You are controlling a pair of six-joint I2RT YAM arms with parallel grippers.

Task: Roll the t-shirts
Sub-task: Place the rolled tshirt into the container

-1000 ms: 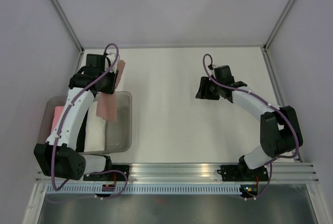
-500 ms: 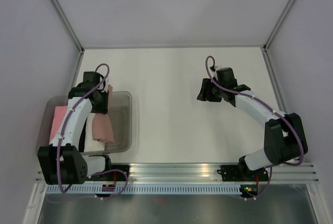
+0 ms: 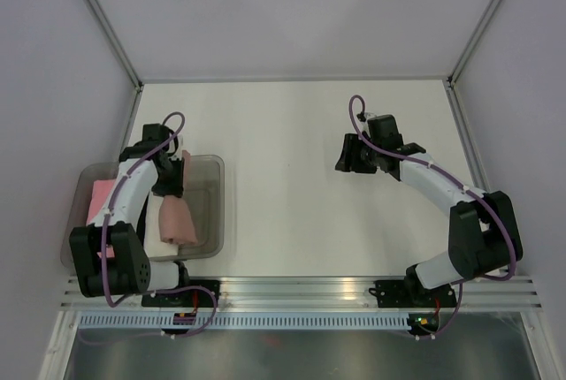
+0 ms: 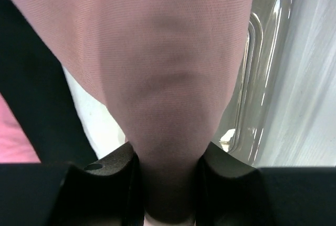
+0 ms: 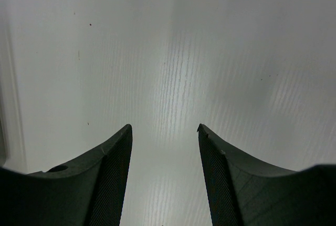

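Left pincer [image 4: 168, 171] clamps the shirt [image 4: 168, 52], low in the bin [image 3: 217, 212]; right pincer [image 5: 164, 147] open, empty. Looks like drop-off: next, release and lift clear.

On the table [image 3: 283, 124], at the near left: a tub [image 3: 218, 208]. Inside it, toward the right wall: the t-shirt [image 3: 177, 219], hanging from the left gripper [image 3: 174, 178] (pinched between its jaws). Further left in the tub: another cloth [image 3: 99, 196]. Well apart, over the table's right half: the right gripper [image 3: 345, 152], jaws spread.
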